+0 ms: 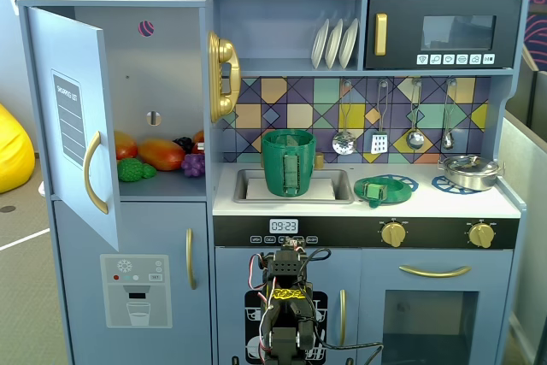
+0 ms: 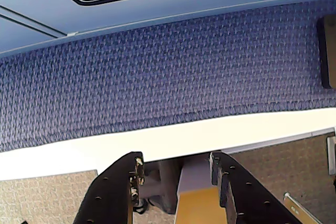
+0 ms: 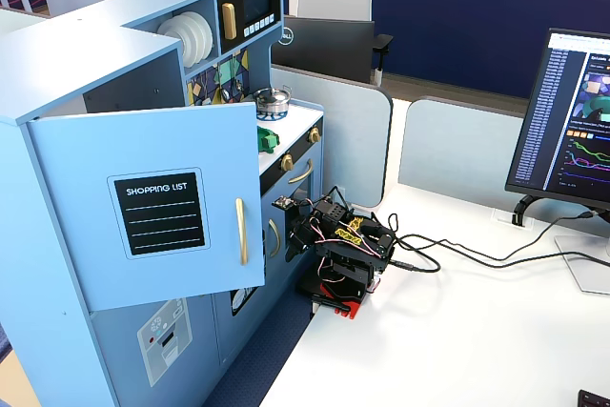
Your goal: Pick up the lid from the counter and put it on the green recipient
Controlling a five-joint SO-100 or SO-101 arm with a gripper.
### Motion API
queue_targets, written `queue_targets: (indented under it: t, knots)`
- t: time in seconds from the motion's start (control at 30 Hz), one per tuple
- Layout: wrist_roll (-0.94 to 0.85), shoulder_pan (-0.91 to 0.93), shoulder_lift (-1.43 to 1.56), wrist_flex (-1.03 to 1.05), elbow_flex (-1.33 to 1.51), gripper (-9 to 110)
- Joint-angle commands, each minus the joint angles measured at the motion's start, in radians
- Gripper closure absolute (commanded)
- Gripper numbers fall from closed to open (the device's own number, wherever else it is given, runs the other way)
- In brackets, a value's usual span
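The green lid (image 1: 376,190) lies on a blue burner ring on the white counter (image 1: 444,203), to the right of the sink. The green recipient (image 1: 288,162), a tall dark-green pot with a ribbed strap handle, stands in the sink. In a fixed view from the side the lid (image 3: 268,139) shows on the counter's edge and the open door hides the pot. My arm (image 1: 286,309) is folded low in front of the kitchen, well below the counter. In the wrist view my gripper (image 2: 176,162) is open and empty, facing the table edge and blue carpet.
A silver metal pot (image 1: 468,171) sits on the right burner. The fridge door (image 1: 79,117) hangs open at the left, with toy food (image 1: 158,156) on its shelf. Utensils (image 1: 380,138) hang on the back wall. A monitor (image 3: 572,116) and cables (image 3: 477,254) are on the white table.
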Motion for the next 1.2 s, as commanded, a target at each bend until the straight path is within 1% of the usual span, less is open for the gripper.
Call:
queue_targets:
  t: [0.0, 0.4, 0.5, 0.6, 0.73, 0.83, 0.9, 1.03, 1.1, 1.17]
  knots:
    - [-0.032, 0.055, -0.006, 0.186, -0.003, 101]
    - [-0.021, 0.067, -0.006, 0.175, -0.005, 101]
    - [0.003, 0.107, -0.008, 0.063, -0.052, 101]
    - [0.008, 0.178, -0.072, -0.100, -0.215, 101]
    - [-0.061, 0.296, -0.206, -0.299, -0.476, 101]
    - [-0.114, 0.394, -0.304, -0.497, -0.609, 101]
    - [-0.132, 0.457, -0.360, -0.614, -0.661, 101]
    - [-0.160, 0.529, -0.428, -0.758, -0.707, 101]
    - [-0.158, 0.535, -0.437, -0.804, -0.710, 95]
    - [-0.135, 0.551, -0.462, -0.887, -0.707, 84]
